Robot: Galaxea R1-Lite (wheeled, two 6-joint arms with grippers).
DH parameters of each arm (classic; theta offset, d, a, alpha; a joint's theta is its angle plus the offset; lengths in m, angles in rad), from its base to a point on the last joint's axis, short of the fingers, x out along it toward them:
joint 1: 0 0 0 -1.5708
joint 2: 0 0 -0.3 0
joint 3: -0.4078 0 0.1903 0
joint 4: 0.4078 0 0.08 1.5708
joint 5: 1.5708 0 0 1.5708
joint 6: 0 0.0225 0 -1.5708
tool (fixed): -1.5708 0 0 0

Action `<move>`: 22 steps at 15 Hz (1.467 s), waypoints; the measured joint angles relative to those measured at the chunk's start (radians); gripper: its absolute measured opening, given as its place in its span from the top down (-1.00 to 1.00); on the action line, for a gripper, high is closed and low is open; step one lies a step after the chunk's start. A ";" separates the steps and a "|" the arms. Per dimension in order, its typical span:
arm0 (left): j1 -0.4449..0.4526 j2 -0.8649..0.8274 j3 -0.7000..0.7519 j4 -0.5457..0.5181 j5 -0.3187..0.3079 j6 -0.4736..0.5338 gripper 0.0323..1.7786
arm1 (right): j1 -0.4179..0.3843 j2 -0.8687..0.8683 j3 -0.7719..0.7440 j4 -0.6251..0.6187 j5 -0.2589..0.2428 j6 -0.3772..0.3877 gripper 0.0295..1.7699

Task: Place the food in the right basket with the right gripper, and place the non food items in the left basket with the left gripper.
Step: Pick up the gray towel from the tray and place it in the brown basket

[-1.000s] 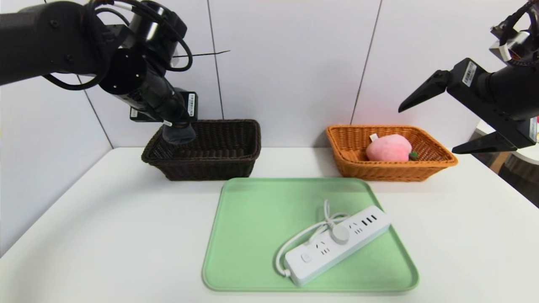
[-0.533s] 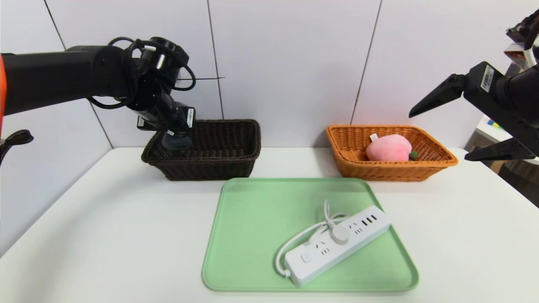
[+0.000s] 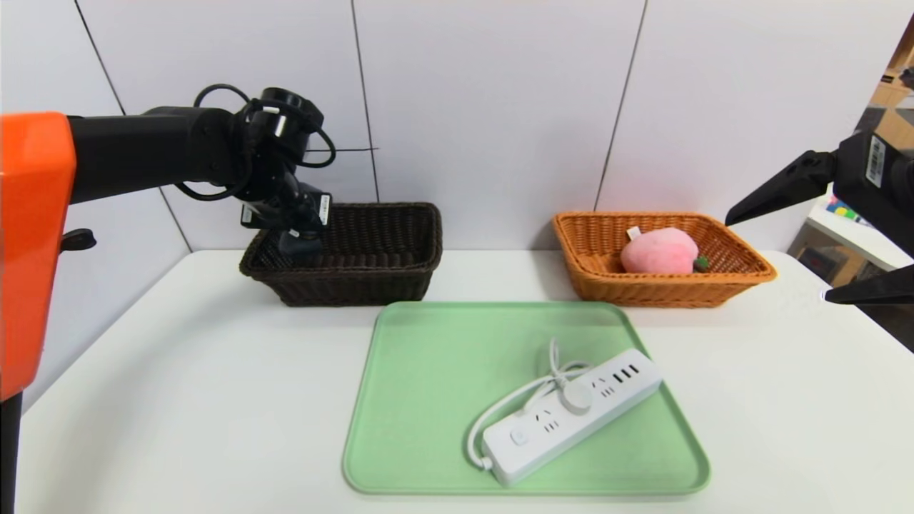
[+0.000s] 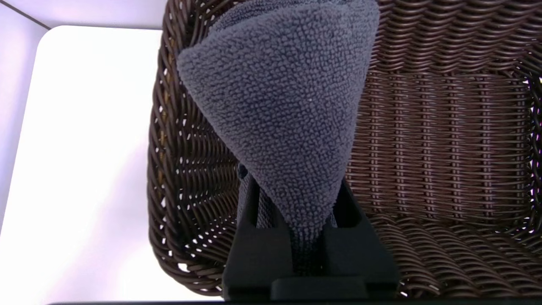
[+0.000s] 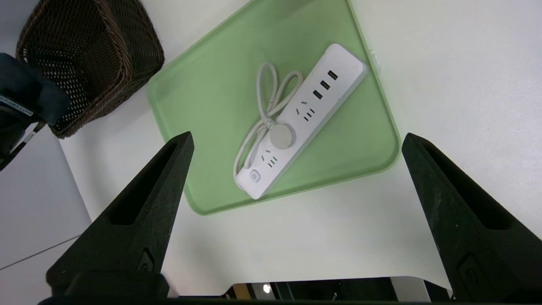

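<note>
Our left gripper point(image 4: 307, 248) pinches the dark grey rolled towel point(image 4: 283, 106) over the dark brown woven wicker basket's point(image 3: 400, 275) left end to drop it in, while our right gripper point(image 3: 832, 250) waits spread wide past the table's right edge

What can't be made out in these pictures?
- Head view: the left pincer is hidden behind its own arm; whether the towel touches the floor is unclear.
- Head view: the right pincer is cut by the edge.
- Left wrist view: the towel covers the basket's far corner.
</note>
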 joint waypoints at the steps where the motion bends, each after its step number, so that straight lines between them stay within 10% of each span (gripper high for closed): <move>1: 0.001 0.004 -0.001 -0.009 0.000 0.000 0.82 | 0.000 -0.007 0.011 -0.001 0.001 -0.001 -0.92; 22: 0.015 0.114 -0.001 -0.078 0.003 0.013 0.82 | -0.007 -0.050 0.086 -0.003 0.021 -0.001 -0.92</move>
